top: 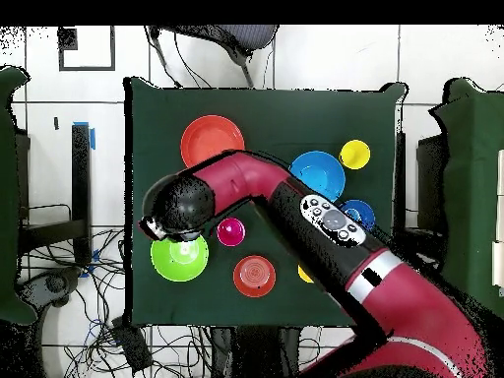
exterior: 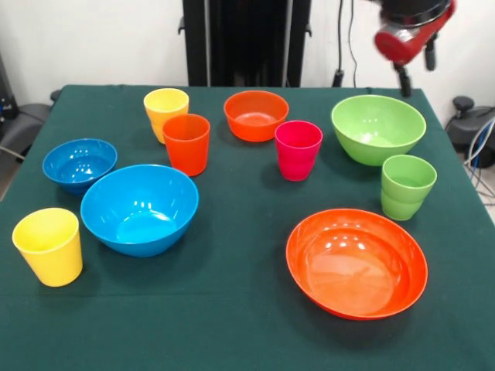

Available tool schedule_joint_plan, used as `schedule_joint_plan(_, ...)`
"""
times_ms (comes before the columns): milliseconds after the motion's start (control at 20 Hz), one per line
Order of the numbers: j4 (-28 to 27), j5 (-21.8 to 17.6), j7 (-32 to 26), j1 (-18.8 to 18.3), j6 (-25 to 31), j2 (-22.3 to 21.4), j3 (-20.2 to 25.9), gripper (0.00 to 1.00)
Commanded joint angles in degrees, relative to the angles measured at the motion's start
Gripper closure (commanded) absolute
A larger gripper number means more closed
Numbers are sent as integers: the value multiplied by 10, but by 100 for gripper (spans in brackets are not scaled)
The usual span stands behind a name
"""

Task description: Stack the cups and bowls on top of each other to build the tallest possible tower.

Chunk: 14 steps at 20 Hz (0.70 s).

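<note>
Nothing is stacked; every cup and bowl stands apart on the green table (exterior: 240, 193). The cups are yellow (exterior: 48, 246), yellow (exterior: 165, 112), orange (exterior: 186, 144), pink-red (exterior: 298, 149) and light green (exterior: 407, 186). The bowls are small blue (exterior: 79, 164), large blue (exterior: 140, 208), small orange (exterior: 256, 114), lime green (exterior: 378, 127) and wide orange (exterior: 356, 261). My gripper (exterior: 414, 66) hangs high at the right, above the light green cup, holding nothing. From overhead the arm (top: 295, 212) hides the light green cup and the orange cup.
The table's back edge and right edge lie close to the lime green bowl. Cables and a chair base (exterior: 472, 116) sit off the table's right side. The wide orange bowl (top: 212, 141) is close to the front edge.
</note>
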Motion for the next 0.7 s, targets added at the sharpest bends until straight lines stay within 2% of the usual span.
schedule_joint_plan(50, 50, -22, -86, 23, 1, 3, 18, 0)
schedule_joint_plan(450, 90, -50, -107, 14, 0, 39, 5, 0)
schedule_joint_plan(700, 94, -76, -114, 14, -6, 42, -4, 0)
